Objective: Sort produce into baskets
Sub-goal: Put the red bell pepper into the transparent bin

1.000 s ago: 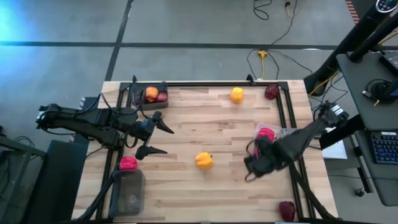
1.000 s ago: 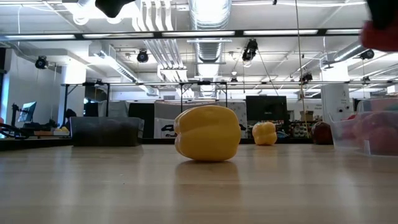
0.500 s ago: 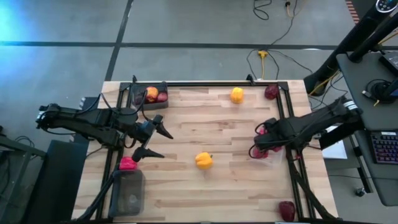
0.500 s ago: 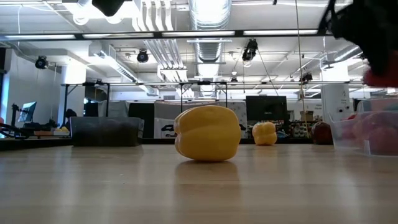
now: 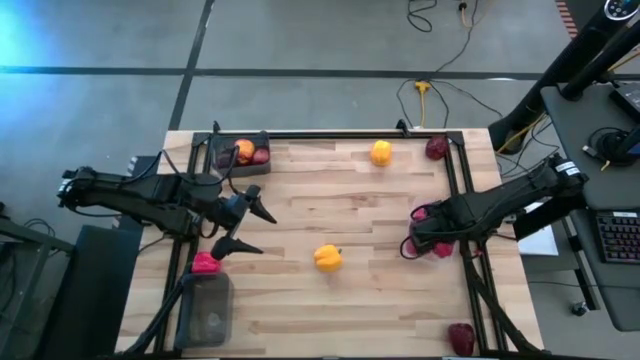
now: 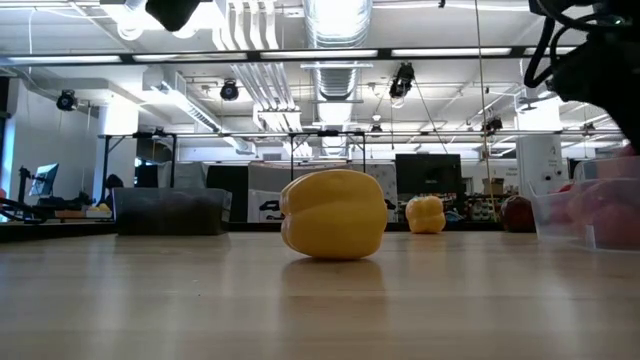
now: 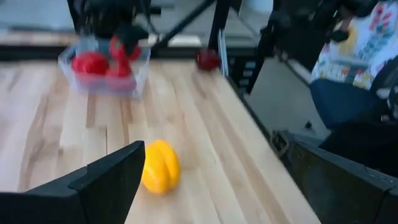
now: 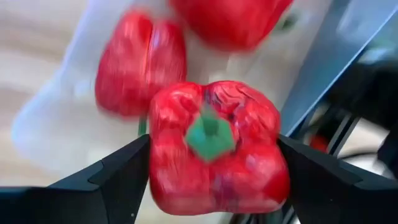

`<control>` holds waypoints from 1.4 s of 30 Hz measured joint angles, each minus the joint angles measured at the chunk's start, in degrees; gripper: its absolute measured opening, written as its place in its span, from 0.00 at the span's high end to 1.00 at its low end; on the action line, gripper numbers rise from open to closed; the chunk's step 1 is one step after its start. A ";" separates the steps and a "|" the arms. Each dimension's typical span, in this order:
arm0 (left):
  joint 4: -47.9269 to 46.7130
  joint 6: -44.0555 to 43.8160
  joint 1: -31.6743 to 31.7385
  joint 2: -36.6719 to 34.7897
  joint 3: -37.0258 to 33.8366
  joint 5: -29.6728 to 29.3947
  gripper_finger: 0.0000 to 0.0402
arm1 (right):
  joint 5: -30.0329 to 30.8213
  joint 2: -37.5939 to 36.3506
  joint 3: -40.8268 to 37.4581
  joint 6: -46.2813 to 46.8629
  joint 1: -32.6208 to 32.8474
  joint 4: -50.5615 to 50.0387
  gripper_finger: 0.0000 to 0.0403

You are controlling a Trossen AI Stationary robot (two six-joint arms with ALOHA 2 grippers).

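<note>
My right gripper (image 5: 420, 240) hangs pointing down over the clear basket (image 7: 65, 60) at the table's right edge, open around a red bell pepper (image 8: 217, 149). Two more red peppers (image 8: 140, 62) lie in that basket below it. My left gripper (image 5: 256, 228) hovers open over the table's left side, touching nothing. A yellow pepper (image 5: 327, 258) sits mid-table. Another yellow piece (image 5: 381, 152) and a dark red apple (image 5: 436, 148) rest near the far edge. A red pepper (image 5: 206, 263) lies beside the near-left dark basket (image 5: 208, 310). My right gripper has the red bell pepper by two opposite sides (image 8: 158, 158) between its two fingers. The fingers come from above, pointing down. The pepper sits upright with its green stem (image 8: 210, 132) toward the wrist, lifted clear above the peppers in the clear basket.
A dark basket (image 5: 240, 155) at the far left corner holds an orange fruit and dark red apples. Another dark red apple (image 5: 461, 337) lies at the near right corner. A black frame rail (image 5: 455, 190) runs along the table's right side by the clear basket.
My right gripper has carried the red pepper a short way across and down, and now hangs over the clear basket. The pepper has stayed upright between the fingers.
</note>
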 joint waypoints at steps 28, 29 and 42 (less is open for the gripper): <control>-30.20 -23.46 -0.04 -10.87 -1.52 1.85 0.05 | 30.34 7.48 17.96 -21.56 0.00 28.00 0.18; -30.44 -26.25 -0.04 -10.83 -2.49 1.83 0.05 | 30.26 8.64 18.29 -22.52 0.00 28.03 0.18; -30.51 -47.75 -0.39 -9.84 -18.48 22.26 0.05 | 25.65 20.78 20.91 -27.06 0.04 28.07 0.19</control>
